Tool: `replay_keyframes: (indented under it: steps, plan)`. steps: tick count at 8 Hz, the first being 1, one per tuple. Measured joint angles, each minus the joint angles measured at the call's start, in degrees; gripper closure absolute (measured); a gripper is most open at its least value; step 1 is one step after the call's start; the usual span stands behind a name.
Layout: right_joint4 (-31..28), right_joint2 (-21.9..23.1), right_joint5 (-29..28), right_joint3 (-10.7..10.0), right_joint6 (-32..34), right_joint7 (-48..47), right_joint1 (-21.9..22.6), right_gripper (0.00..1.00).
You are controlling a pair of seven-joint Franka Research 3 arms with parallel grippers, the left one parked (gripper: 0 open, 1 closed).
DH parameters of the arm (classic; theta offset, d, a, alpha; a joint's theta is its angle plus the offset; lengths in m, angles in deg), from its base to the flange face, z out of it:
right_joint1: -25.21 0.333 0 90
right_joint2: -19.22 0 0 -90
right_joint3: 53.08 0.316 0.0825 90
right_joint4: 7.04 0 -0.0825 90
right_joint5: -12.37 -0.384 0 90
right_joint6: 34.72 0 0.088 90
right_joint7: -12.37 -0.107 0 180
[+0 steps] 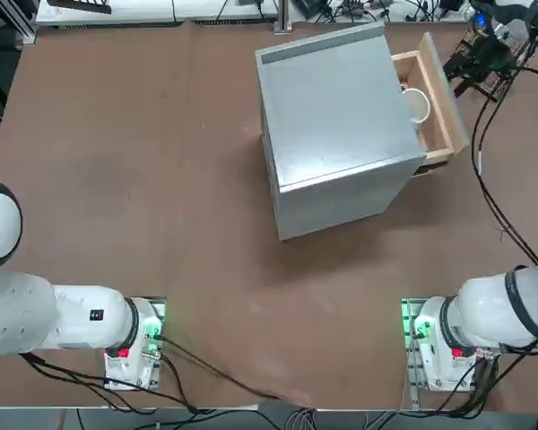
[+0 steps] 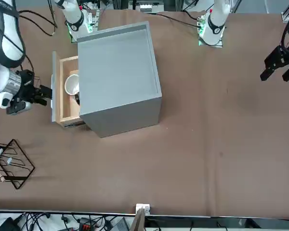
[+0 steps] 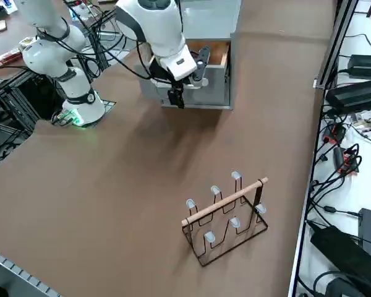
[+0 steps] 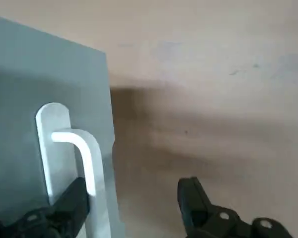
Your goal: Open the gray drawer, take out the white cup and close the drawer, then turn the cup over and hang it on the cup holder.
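Note:
The gray drawer [image 2: 54, 86] stands pulled out of the gray cabinet [image 1: 336, 116], showing its wooden tray [image 1: 444, 98]. The white cup [image 2: 71, 85] sits inside the tray, also visible as the cup [image 1: 417, 106] from above. My right gripper [image 2: 42, 93] hovers just outside the drawer's front panel [image 4: 20, 99], open and holding nothing. In the wrist view, one finger [image 4: 72, 201] is right beside the white handle [image 4: 87, 148]; the gripper [image 4: 134, 198] otherwise spans bare table. The cup holder [image 3: 226, 216] stands apart on the table, with no cup on its pegs.
The brown table [image 1: 125, 179] stretches wide to the left of the cabinet. Cables [image 1: 498, 206] trail across the table's right side. The cup holder [image 2: 7, 163] sits near the far edge, beyond the drawer's open end.

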Motion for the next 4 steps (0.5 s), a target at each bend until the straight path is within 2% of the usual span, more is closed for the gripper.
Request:
replay_keyframes:
  steps: [4]
  plan:
    - [2.4,-0.5,3.9,0.0,1.5,0.4,-2.9,0.00]
